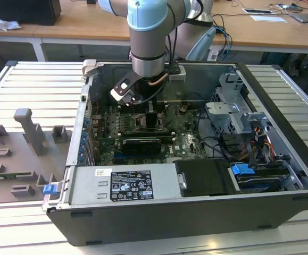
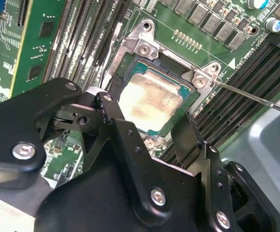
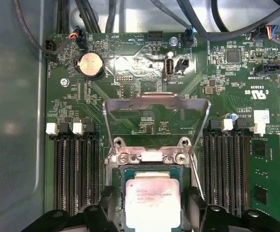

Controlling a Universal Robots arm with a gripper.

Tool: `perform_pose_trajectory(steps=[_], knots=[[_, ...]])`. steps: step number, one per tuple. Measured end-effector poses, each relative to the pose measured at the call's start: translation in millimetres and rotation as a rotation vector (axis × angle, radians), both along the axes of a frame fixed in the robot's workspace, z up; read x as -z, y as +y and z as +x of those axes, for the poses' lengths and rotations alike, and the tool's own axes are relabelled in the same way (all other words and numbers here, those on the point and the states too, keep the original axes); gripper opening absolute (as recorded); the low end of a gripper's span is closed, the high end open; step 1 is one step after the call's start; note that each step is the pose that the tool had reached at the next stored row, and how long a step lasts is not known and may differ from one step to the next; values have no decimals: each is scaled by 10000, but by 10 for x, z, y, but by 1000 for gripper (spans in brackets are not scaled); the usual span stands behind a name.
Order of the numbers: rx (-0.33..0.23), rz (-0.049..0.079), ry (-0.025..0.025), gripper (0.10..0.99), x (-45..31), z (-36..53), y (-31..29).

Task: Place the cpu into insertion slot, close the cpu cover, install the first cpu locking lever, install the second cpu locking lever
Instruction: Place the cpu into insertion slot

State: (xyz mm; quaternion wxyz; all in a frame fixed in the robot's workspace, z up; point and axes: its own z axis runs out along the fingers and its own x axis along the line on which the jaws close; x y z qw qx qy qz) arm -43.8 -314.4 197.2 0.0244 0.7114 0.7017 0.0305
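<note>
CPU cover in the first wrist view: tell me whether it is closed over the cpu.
No, the cpu cover stands flipped open beyond its hinge, leaving the cpu uncovered.

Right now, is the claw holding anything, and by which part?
No, nothing. The claw straddles the cpu in the insertion slot, at two opposite edges.

The arm (image 1: 148, 37) is your usual brushed-grey tubes, with a pale blue cap (image 1: 146, 13) just above the wrist barrel (image 1: 149, 62) — a black cable (image 1: 171, 45) runs down beside that barrel, and a black-and-white block (image 1: 123, 90) sits just under it. Below the barrel, the gripper (image 2: 144, 116) is all matte black linkages dotted with silver screws (image 2: 158, 196).
</note>
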Motion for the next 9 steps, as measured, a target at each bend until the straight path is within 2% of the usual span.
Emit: perform_pose_trajectory(steps=[6, 9], knots=[[6, 22, 0, 675, 0, 0, 10], [6, 21, 0, 675, -28, 0, 10]])
